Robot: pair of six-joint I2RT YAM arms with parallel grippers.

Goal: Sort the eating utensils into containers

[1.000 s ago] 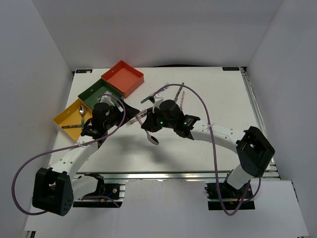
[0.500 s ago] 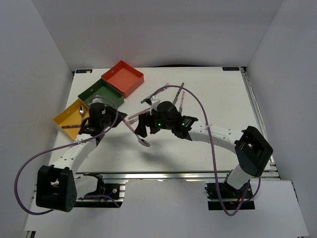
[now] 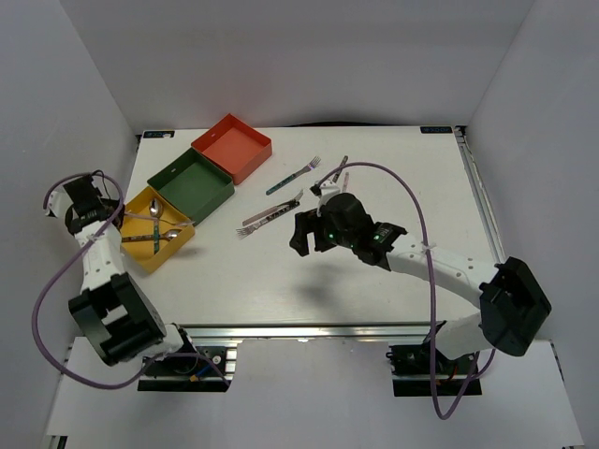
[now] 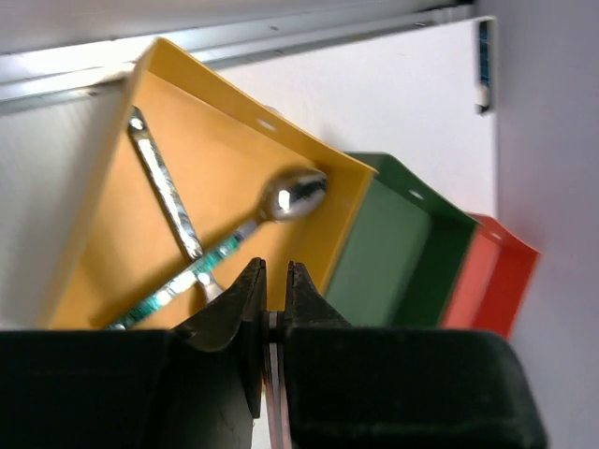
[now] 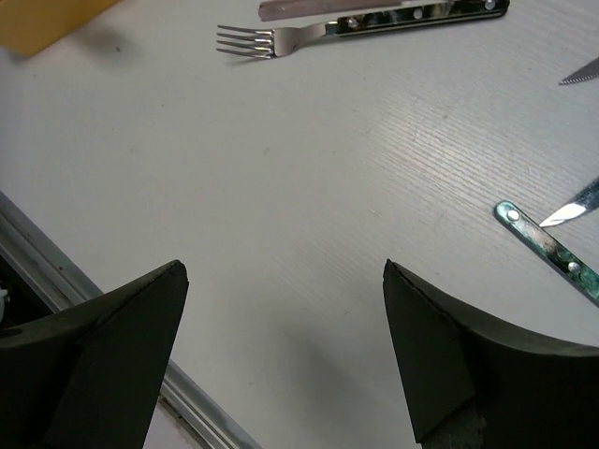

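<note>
- Left hand [image 4: 271, 276]: jaws pressed together on a spoon; at 9 o'clock of the yellow tray [image 4: 225, 159], off the tabletop [image 3: 421, 178] edge
- Yellow tray: two spoons [image 4: 292, 195] crossed inside
- Green tray [image 3: 192, 183], red tray [image 3: 234, 145]: side by side in a row toward 1 o'clock of yellow tray
- Right hand [image 5: 281, 281]: wide, empty, mid-tabletop
- Forks [image 3: 271, 215]: loose at its 11 o'clock
- Knives [image 3: 339, 173]: at its 1 o'clock

White arms [image 3: 447, 266], black joints [image 3: 510, 304], purple cables [image 3: 37, 320]
</note>
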